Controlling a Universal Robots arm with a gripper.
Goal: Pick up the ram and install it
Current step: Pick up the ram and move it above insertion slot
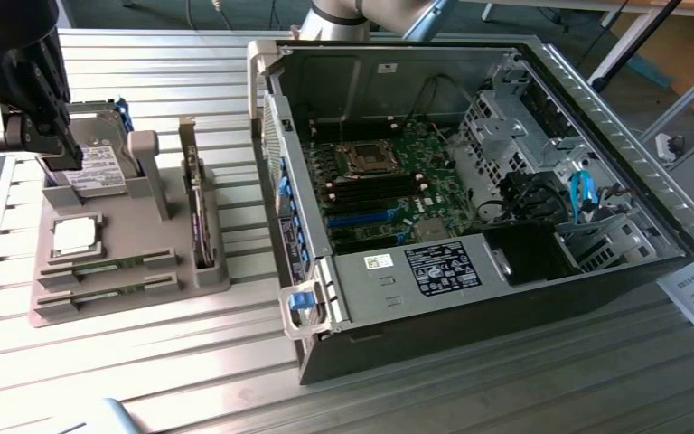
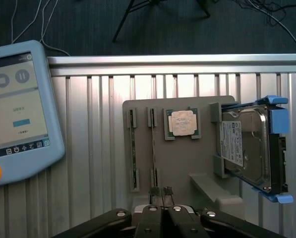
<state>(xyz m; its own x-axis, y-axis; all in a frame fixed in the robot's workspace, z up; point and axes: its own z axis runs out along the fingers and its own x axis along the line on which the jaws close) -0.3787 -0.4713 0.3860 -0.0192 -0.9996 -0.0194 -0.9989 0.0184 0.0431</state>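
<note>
One hand (image 2: 161,191) hangs above the ram (image 2: 153,148), and the two are apart.
The ram stands on its thin edge in a slot of the grey holder (image 2: 182,163), which sits on the desk (image 2: 88,129). In the wrist view the tip of the hand lines up with one end of the ram. I cannot tell if the hand is clenched or released. A second stick (image 2: 133,148) stands in the next slot. The silver chip (image 2: 182,123) and the hard drive (image 2: 244,148) share the holder. The open computer (image 1: 444,181) lies on the exterior view's right.
</note>
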